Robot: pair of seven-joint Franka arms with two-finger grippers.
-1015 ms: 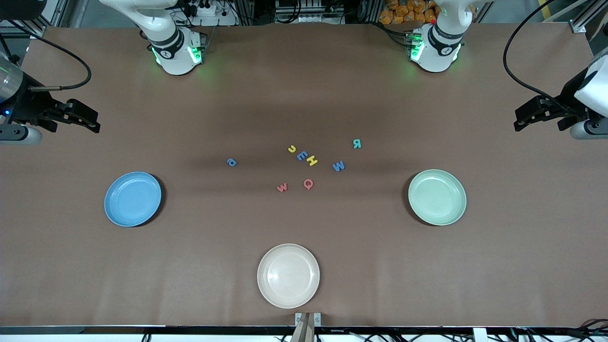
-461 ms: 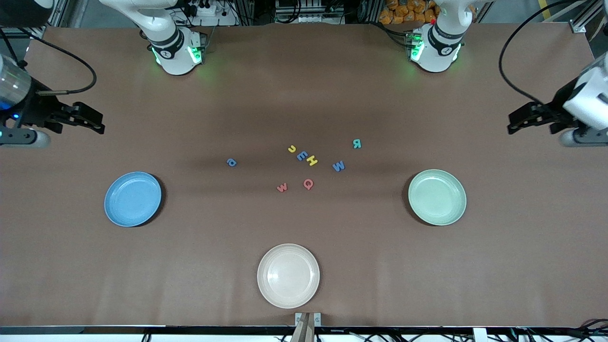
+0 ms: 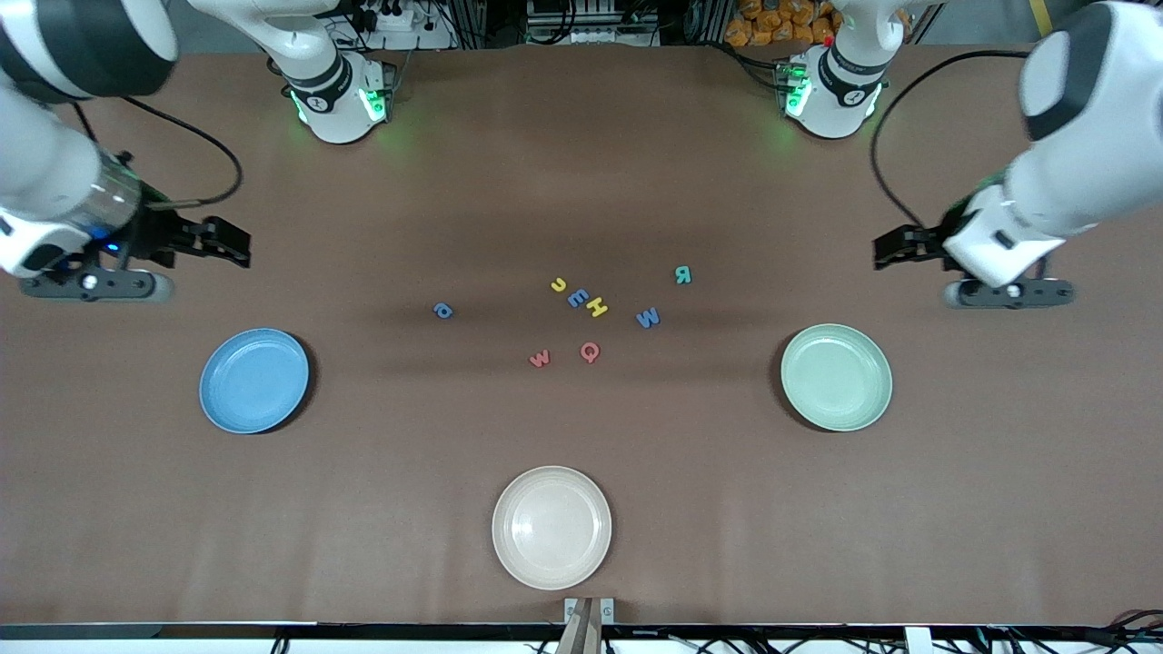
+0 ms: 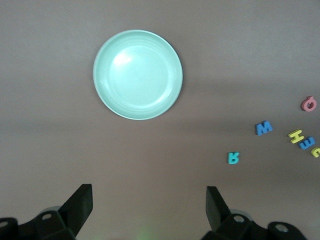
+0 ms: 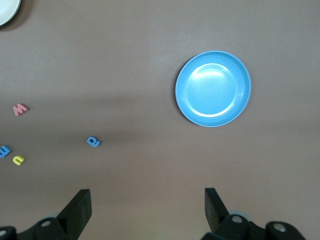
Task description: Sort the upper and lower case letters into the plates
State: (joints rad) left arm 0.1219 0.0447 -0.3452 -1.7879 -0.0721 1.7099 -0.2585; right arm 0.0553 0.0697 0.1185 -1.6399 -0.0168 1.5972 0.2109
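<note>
Several small flat letters lie loose mid-table: a teal R, a blue W, a yellow H, a blue E, a yellow c, a pink Q, a pink w and a lone blue letter. The blue plate lies toward the right arm's end and holds nothing. The mint plate, toward the left arm's end, is likewise bare. My right gripper hangs open over bare table beside the blue plate. My left gripper hangs open over bare table beside the mint plate.
A cream plate lies near the table's front edge, nearer the camera than the letters. Both arm bases stand along the table's back edge. Brown tabletop stretches between the plates.
Both arms have swung inward from the table's ends toward the middle, each gripper now closer to its plate. Both grippers stay open. Letters and plates have not moved.
</note>
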